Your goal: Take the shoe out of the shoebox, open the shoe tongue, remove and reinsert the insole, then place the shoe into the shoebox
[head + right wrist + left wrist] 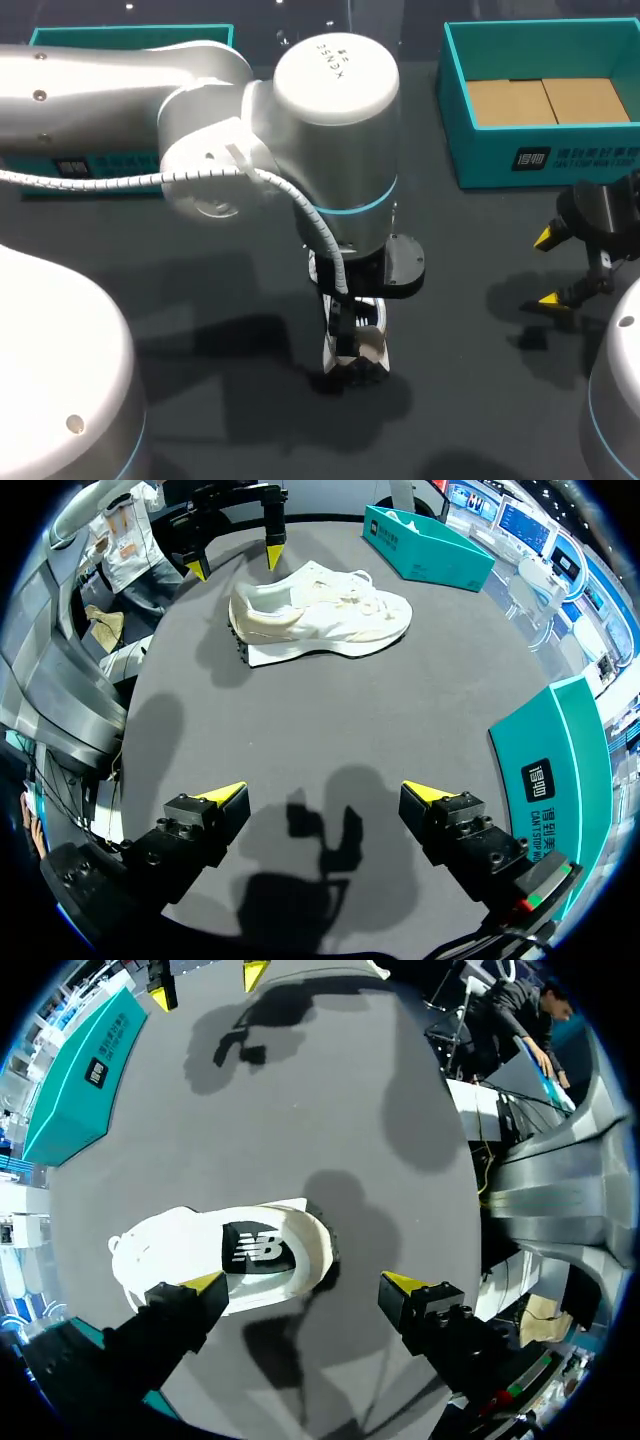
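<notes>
A white sneaker [362,347] with a dark logo inside lies on its sole on the dark table, outside the box. In the left wrist view my left gripper [305,1285] hangs open over the sneaker [200,1250], with the heel end between its fingers and one yellow tip above the shoe's side. The right wrist view shows the sneaker [320,615] well ahead, with the left gripper [235,562] above its heel. My right gripper [548,268] stands open and empty over bare table at the right, in front of the teal shoebox [500,150], which has a cardboard bottom.
A second teal box part [130,38] lies at the back left, partly behind my left arm. In the right wrist view the shoebox wall [560,770] stands close beside the right gripper [326,792]. Bare table lies between the sneaker and the right gripper.
</notes>
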